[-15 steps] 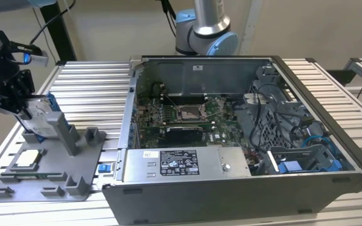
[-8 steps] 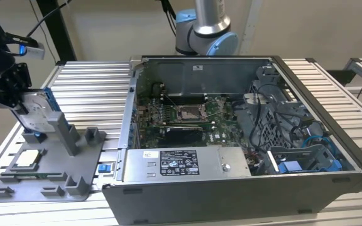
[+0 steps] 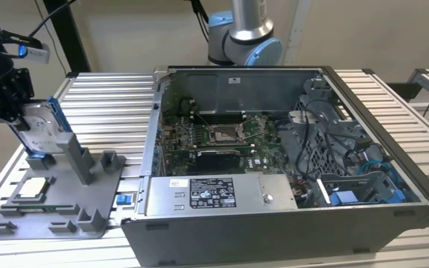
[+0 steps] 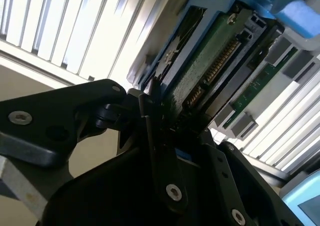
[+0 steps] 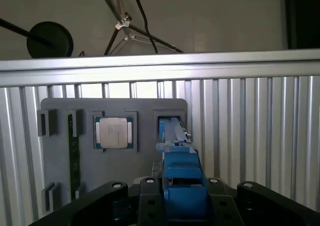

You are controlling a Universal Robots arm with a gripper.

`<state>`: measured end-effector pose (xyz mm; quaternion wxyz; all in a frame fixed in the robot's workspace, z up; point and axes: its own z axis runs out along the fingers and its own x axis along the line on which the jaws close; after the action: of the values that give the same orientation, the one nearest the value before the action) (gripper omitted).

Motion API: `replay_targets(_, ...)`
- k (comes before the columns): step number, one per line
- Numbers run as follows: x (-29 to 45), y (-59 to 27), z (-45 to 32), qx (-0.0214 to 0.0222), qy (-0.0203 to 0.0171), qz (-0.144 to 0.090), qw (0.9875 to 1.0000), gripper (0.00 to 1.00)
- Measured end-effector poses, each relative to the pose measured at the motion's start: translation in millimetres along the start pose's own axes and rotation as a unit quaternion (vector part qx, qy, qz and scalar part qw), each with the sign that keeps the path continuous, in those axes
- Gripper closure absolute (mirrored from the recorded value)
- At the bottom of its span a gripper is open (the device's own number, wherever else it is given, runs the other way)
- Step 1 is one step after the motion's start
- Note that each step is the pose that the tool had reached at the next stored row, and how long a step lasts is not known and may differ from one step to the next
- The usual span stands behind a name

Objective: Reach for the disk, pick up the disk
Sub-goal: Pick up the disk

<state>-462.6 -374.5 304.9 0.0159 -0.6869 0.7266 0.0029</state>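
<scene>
We see the black two-fingered claw [image 5: 182, 187] closed on the disk [image 4: 210, 61], a flat silver-grey hard drive framed by a bright blue plastic bracket. In the first wrist view the blue bracket sits squeezed between the two dark fingers [image 5: 150, 193], one on each side. In the second wrist view the same fingers press against the drive's two broad faces, and we look along its green circuit board and row of connector pins.

In the exterior view the disk stands upright on edge at that view's far left, just under the claw. Its lower blue end is at the back corner of a flat grey plastic fixture plate [image 3: 62, 201]. We cannot tell whether it rests in the plate's slot or hangs just clear of it.

On the same plate, near the disk but apart from it, a small square silver chip [image 5: 114, 132] lies flat in its own recess. Grey upright posts rise from the plate beside the disk.

The plate lies on a ribbed aluminium counter [image 3: 110, 106]. Toward the exterior view's right, a large dark open computer case [image 3: 289, 234] lies on its side, motherboard exposed, with a long grey metal box bearing a black-and-white sticker [image 3: 214, 192] along its near edge. Behind the case stands the arm's blue-and-grey base joint [image 3: 244, 44].
</scene>
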Motion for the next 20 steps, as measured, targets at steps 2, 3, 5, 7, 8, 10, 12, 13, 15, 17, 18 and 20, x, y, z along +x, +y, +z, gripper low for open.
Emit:
replay_targets(2,-0.1,0.0,-3.4,0.0000,0.0000,0.000,1.0000,1.00)
replay_targets(3,-0.2,-0.1,-5.3,0.0000,0.0000,0.000,1.0000,1.00)
replay_targets(5,-0.2,-0.2,-9.2,0.0000,0.0000,0.000,1.0000,1.00)
replay_targets(7,-0.3,-0.2,-12.9,0.0000,0.0000,0.000,1.0000,1.00)
replay_targets(8,-0.4,-0.3,-14.8,0.0000,0.0000,0.000,1.0000,1.00)
replay_targets(10,-0.5,-0.3,-18.4,0.0000,0.0000,0.000,1.0000,1.00)
replay_targets(12,-0.6,-0.4,-22.0,0.0000,0.0000,0.000,1.0000,1.00)
replay_targets(13,-0.7,-0.4,-23.9,0.0000,0.0000,0.000,1.0000,1.00)
replay_targets(15,-0.7,-0.5,-27.8,0.0000,0.0000,0.000,1.0000,1.00)
replay_targets(17,-0.9,-0.5,-31.5,0.0000,0.0000,0.000,1.0000,1.00)
replay_targets(18,-0.9,-0.6,-33.1,0.0000,0.0000,0.000,1.0000,1.00)
replay_targets(20,-1.0,-0.6,-36.7,0.0000,0.0000,0.000,1.0000,1.00)
